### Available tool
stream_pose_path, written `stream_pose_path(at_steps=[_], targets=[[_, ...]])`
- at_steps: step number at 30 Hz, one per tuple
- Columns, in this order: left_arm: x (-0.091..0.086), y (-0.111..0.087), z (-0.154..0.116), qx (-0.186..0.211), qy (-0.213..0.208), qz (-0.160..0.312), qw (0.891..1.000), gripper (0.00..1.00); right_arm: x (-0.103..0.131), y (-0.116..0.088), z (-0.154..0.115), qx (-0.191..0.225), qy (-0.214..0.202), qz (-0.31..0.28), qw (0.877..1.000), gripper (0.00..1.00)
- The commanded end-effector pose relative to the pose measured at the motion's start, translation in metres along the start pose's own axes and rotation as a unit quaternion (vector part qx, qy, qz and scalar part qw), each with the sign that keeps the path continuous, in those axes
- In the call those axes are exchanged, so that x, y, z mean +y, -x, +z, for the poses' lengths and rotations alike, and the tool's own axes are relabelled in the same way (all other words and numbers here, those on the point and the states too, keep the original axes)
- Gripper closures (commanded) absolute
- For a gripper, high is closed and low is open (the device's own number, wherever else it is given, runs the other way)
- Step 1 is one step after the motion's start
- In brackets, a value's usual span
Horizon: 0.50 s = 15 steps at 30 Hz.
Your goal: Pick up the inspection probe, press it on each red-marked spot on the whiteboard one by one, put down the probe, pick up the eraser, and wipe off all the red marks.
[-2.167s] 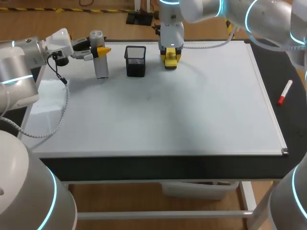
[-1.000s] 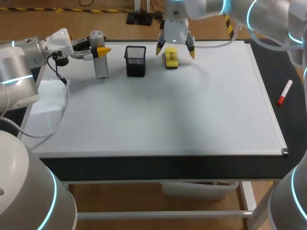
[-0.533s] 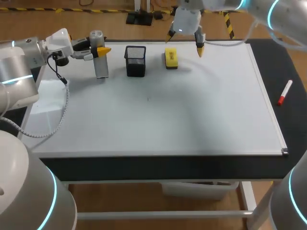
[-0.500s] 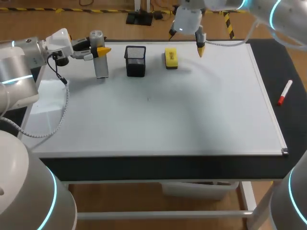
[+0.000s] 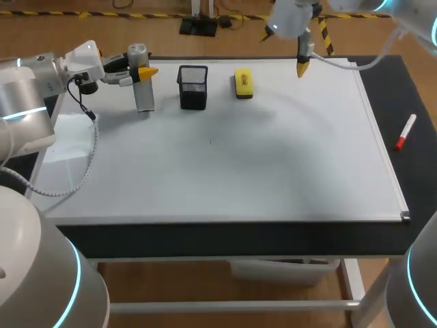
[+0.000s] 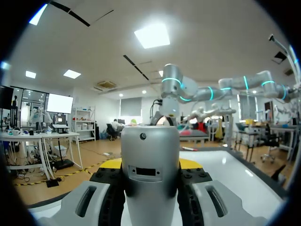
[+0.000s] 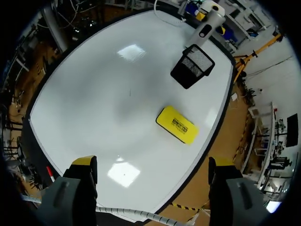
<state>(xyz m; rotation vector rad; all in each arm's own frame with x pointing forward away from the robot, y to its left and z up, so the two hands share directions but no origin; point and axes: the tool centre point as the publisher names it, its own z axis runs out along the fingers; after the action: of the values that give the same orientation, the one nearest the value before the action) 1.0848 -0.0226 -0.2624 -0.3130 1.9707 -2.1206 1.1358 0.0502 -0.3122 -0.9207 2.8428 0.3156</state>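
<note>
My left gripper (image 5: 136, 70) is shut on the grey cylindrical inspection probe (image 5: 143, 87), which stands upright at the whiteboard's far left corner. In the left wrist view the probe (image 6: 150, 174) fills the gap between the fingers. The yellow eraser (image 5: 243, 83) lies flat near the board's back edge. My right gripper (image 5: 283, 52) hangs open and empty, high above the back edge and to the right of the eraser. From the right wrist, the eraser (image 7: 178, 124) lies on the board far below the right gripper (image 7: 153, 162). No red marks show on the whiteboard (image 5: 287, 164).
A black mesh cup (image 5: 193, 87) stands between probe and eraser, also visible as the mesh cup (image 7: 193, 66) from the right wrist. A red-capped marker (image 5: 405, 132) lies on the dark table to the right of the board. A tiny dark speck (image 5: 210, 141) sits mid-board.
My right gripper let go of the eraser, opened, rose and drifted right along the back edge. The eraser stays where it was set down. The left arm and probe have not moved.
</note>
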Motion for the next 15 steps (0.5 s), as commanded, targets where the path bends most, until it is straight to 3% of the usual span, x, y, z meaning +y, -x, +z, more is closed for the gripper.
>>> stream_pose_path(at_steps=[1, 12, 15], targets=[[-0.001, 0.0, 0.0, 0.0, -0.001, 0.001, 1.0, 1.0, 0.0, -0.036, -0.028, -0.07, -0.002, 0.02, 0.997, 0.0], [-0.001, 0.0, 0.0, 0.0, -0.001, 0.001, 1.0, 1.0, -0.007, -0.058, -0.059, -0.118, -0.003, 0.079, 0.99, 0.0], [-0.001, 0.0, 0.0, 0.0, -0.001, 0.001, 1.0, 1.0, -0.01, -0.063, -0.065, -0.113, 0.008, 0.099, 0.989, 0.0]])
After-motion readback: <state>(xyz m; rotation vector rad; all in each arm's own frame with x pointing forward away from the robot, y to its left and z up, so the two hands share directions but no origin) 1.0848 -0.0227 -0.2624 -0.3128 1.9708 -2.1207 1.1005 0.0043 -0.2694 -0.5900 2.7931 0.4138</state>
